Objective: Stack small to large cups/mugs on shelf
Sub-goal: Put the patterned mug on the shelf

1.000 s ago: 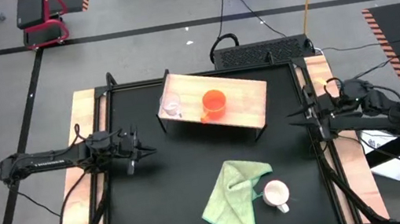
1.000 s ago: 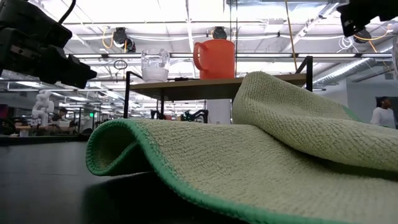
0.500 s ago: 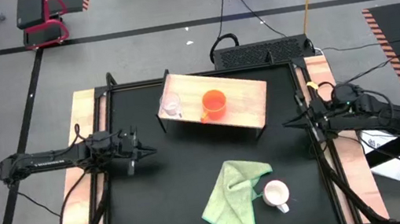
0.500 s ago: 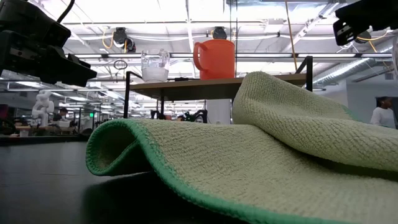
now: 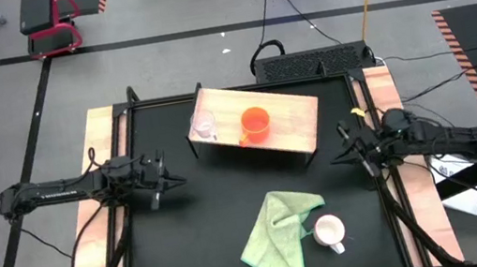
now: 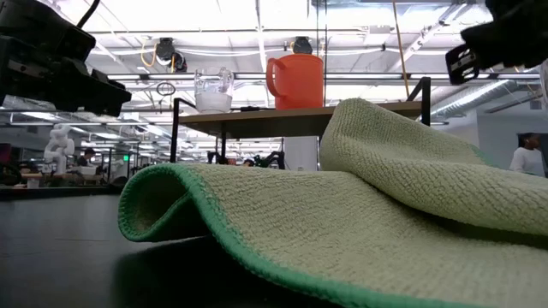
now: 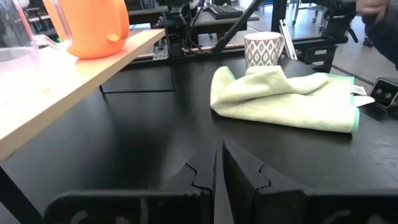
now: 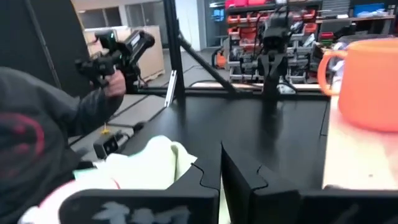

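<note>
Glass cup (image 5: 204, 126) and orange mug (image 5: 255, 123) sit on the shelf (image 5: 293, 116); white mug (image 5: 330, 231) waits on the surface beside the cloth (image 5: 277, 230); right claw (image 5: 346, 142) and left claw (image 5: 167, 176) hover clenched, empty.

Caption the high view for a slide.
Glass cup and orange mug on shelf; white mug beside green cloth.

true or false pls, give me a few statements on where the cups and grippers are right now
1. The orange mug stands on the shelf. True.
2. The white mug is on the shelf. False: it stands on the table beside the green cloth.
3. The glass cup is next to the orange mug. True.
4. The right gripper holds the white mug. False: it is shut, empty.
5. The left gripper grips the cloth. False: it holds nothing.
</note>
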